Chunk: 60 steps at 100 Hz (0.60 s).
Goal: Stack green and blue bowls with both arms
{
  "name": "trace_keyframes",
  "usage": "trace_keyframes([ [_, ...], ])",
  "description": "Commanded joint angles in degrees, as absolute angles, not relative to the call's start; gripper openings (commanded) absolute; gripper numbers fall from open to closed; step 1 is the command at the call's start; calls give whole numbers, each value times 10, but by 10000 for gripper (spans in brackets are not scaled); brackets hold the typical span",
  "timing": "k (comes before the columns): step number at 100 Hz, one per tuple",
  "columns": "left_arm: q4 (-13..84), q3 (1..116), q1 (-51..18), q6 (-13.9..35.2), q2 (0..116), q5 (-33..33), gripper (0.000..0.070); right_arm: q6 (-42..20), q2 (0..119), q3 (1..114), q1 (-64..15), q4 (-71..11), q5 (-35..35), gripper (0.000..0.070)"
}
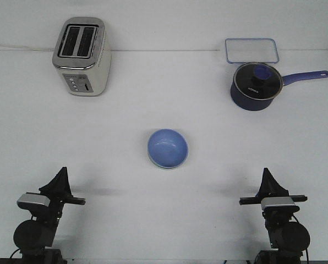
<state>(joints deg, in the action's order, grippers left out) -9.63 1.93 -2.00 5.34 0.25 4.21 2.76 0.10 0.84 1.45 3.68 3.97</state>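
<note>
Front view: left pincer (pixel 61 175) and right pincer (pixel 267 177) point forward, tips pressed together, flanking the blue bowl (pixel 167 147).

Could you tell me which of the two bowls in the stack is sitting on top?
The blue bowl is on top, its whole inside showing; of the green bowl beneath, only a thin pale edge peeks out.
</note>
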Motion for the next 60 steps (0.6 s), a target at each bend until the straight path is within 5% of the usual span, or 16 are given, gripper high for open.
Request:
trace_keyframes([
  [1, -103, 8, -19, 53, 2, 40, 10, 27, 1, 7, 14, 46, 30, 3],
  [60, -103, 8, -19, 53, 2, 40, 10, 28, 1, 7, 14, 69, 26, 3],
])
